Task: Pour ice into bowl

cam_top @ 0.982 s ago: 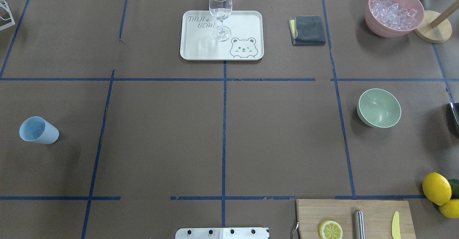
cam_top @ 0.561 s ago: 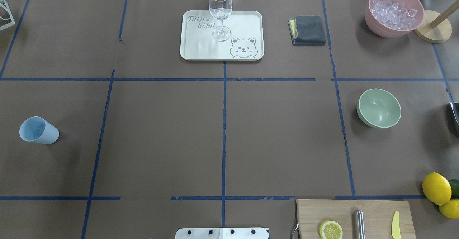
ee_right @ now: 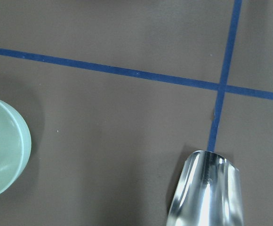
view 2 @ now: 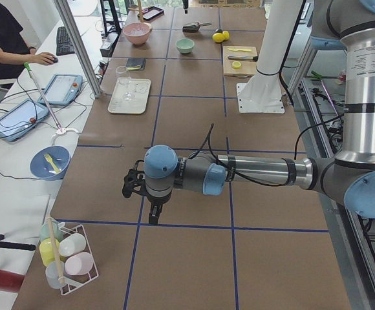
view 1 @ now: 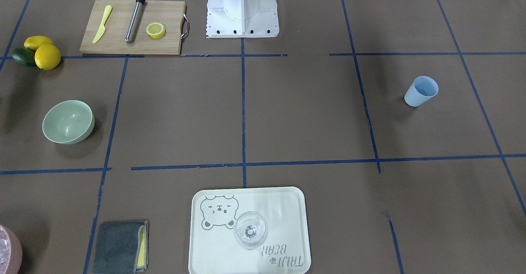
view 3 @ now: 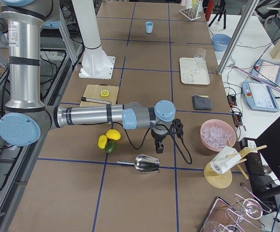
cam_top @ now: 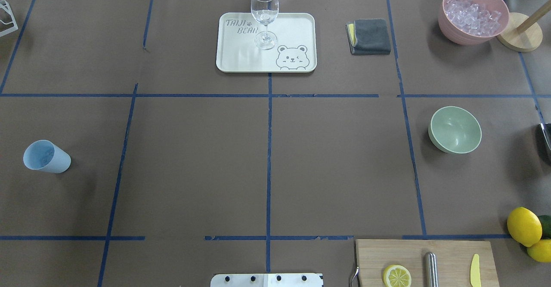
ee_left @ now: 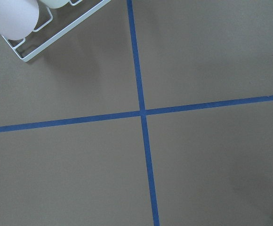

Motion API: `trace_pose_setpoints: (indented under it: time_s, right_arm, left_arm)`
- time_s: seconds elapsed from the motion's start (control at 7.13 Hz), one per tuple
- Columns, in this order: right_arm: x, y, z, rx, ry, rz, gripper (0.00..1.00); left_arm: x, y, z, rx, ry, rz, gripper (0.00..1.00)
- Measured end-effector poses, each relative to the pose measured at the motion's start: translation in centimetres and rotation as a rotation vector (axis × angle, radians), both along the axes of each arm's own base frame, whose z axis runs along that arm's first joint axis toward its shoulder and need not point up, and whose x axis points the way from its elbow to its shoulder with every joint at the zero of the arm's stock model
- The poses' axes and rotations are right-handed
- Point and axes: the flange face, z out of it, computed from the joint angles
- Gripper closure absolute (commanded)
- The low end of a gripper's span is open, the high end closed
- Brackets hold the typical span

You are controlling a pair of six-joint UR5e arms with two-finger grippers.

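Fingers on both arms cannot be judged for opening. The left fingers (view 2: pixel 153 216) show only in the left-end view, hanging dark under the wrist above the bench (cam_top: pixel 193 162). The right fingers (view 3: pixel 158 146) show in the right-end view and at the top edge of the left-end view, likewise pointing down. Neither wrist camera catches its own fingers. No object shows in either pair from those views.

The right wrist view cuts the bowl (ee_right: pixel 2 146) at its left edge and the metal scoop (ee_right: pixel 207 193) at its lower edge, with brown paper between the two. Overhead, the scoop is a sliver at the right border. From the right end the bowl is not made out, as the right arm's wrist crosses that stretch.

The bowl (cam_top: pixel 454 130) stands upright and empty on the robot's right side of the bench. The ice (cam_top: pixel 472 13) is heaped in the pink container (cam_top: pixel 447 26) at the far right corner, well apart from the bowl and just beside a wooden stand (cam_top: pixel 518 35). The front view shows only a slice of that container.

Surroundings:
- lemons (cam_top: pixel 524 226) at the right edge
- cutting board (cam_top: pixel 374 252) at the near edge
- grey cloth (cam_top: pixel 371 36)
- tray (cam_top: pixel 241 59) carrying a wine glass (cam_top: pixel 264 9)
- blue cup (cam_top: pixel 46 157) far left

The bowl has paper showing on every side.
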Motion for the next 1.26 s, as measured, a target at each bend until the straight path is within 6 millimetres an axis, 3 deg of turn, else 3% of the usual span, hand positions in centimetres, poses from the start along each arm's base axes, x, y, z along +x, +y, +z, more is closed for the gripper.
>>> trace_pose_setpoints:
  time_s: [0.56, 0.84, 0.98, 1.12, 1.26]
  right_arm:
    - [-14.0, 0.9, -3.7, -0.051, -0.038, 0.166, 0.01]
    - [-16.8, 1.6, -3.5, -0.093, -0.038, 0.222, 0.10]
    - [-17.6, 1.8, -2.9, -0.104, -0.030, 0.220, 0.30]
    - [-18.5, 2.0, -2.5, -0.110, -0.021, 0.211, 0.68]
    - [-19.0, 2.1, -2.1, -0.114, -0.014, 0.204, 1.00]
  left_arm:
    - [0.4, -0.1, -0.6, 0.057, 0.025, 0.012, 0.00]
    - [0.4, -0.2, -0.7, 0.069, 0.026, 0.011, 0.00]
    - [0.4, -0.2, -0.8, 0.073, 0.025, 0.012, 0.00]
    - [0.4, -0.2, -0.9, 0.076, 0.025, 0.012, 0.00]
    - [0.4, -0.2, -0.9, 0.078, 0.025, 0.013, 0.00]
